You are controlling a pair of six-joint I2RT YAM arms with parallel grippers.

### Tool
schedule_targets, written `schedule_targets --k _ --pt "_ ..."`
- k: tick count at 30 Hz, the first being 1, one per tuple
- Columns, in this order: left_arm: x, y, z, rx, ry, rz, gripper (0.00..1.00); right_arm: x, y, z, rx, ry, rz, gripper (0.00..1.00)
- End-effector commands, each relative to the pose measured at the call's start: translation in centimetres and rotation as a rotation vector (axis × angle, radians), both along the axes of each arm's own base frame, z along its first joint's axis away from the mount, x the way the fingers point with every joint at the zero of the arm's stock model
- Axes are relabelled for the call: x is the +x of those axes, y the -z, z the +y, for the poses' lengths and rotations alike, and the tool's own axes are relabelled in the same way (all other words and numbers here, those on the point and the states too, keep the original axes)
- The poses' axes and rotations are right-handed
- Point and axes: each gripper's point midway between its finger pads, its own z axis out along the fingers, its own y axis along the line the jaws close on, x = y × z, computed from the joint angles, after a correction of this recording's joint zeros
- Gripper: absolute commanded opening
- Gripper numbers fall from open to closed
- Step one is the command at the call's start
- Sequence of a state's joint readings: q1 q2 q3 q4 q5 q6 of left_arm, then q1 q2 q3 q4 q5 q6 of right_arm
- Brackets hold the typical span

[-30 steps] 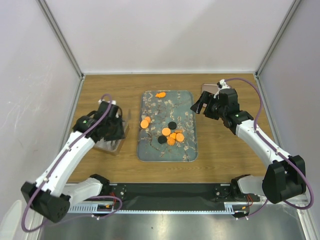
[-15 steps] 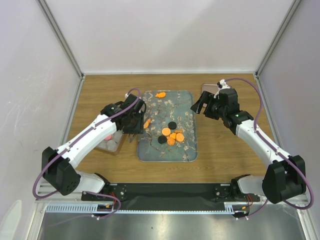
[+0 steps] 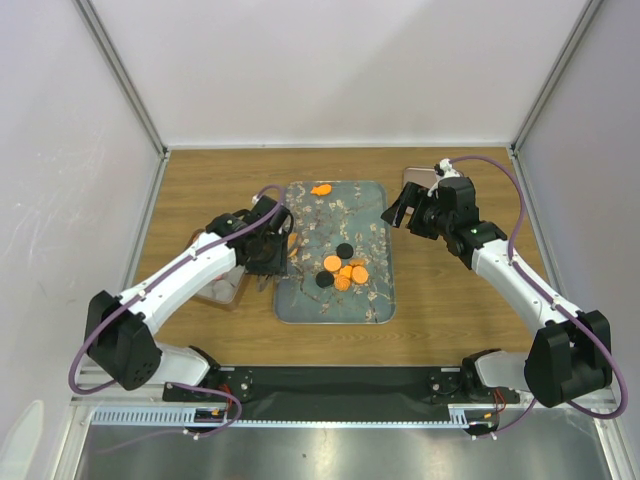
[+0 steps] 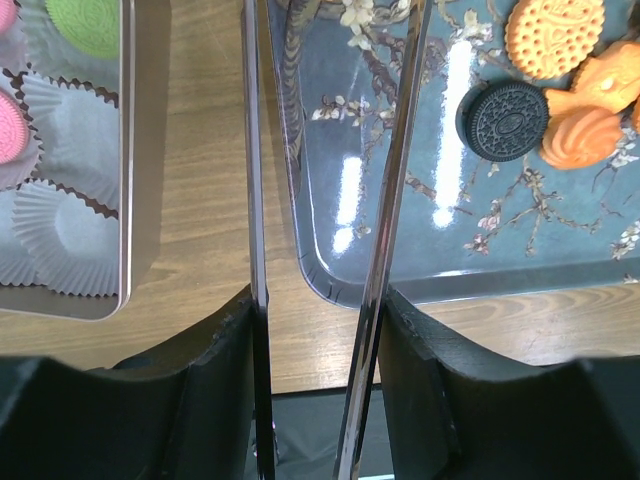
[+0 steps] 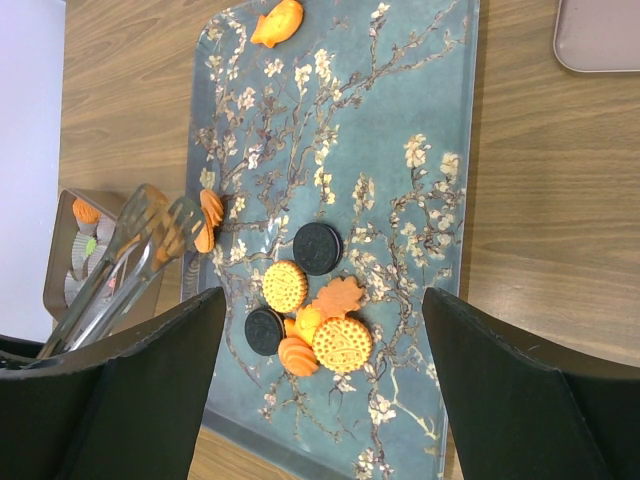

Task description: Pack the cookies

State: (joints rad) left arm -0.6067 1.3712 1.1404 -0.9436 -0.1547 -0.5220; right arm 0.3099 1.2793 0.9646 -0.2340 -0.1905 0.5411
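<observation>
On the left of the desk [image 3: 185, 190], the box [image 3: 225, 292] is mostly hidden under the left arm in the top view. The left wrist view looks into it and shows white paper cups [image 4: 55, 235], with a green cookie [image 4: 85, 22] and a pink cookie [image 4: 6, 128] each in a cup. The left gripper [image 4: 318, 308] clasps metal tongs [image 4: 395, 150], 1 finger pressed on the outside of each arm, above the near-left corner of the floral tray [image 4: 400, 230]. That view cuts off the tong tips. The right wrist view shows them at the tray's left edge, with an orange cookie [image 5: 209, 220] on edge right at them; I cannot tell whether it is pinched. Mid-tray lie 2 black cookies [image 5: 318, 248] and a tight cluster of orange cookies [image 5: 342, 343]. The top view shows these as plain dots, while the wrist views show embossed rounds and a leaf shape. A fish-shaped orange cookie [image 5: 277, 22] lies alone at the far end. The right gripper [image 3: 398, 206] hangs by the tray's far-right corner, spread wide and holding nothing. Just beyond it a pinkish-grey flat item [image 5: 600, 35] rests on the desk.
</observation>
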Motion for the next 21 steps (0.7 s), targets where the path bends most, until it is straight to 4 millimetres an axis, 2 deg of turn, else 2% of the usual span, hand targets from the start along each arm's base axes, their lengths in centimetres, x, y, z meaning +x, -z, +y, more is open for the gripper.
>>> schedule_targets --k 1,21 --pt "0.5 0.1 -0.7 -0.021 0.024 -0.023 0.51 0.7 -2.0 -0.1 0.006 0.006 -0.063 0.87" --pt "-0.2 1.8 -0.8 -0.026 0.027 0.022 0.50 0.5 -2.1 0.0 0.007 0.002 -0.065 0.87"
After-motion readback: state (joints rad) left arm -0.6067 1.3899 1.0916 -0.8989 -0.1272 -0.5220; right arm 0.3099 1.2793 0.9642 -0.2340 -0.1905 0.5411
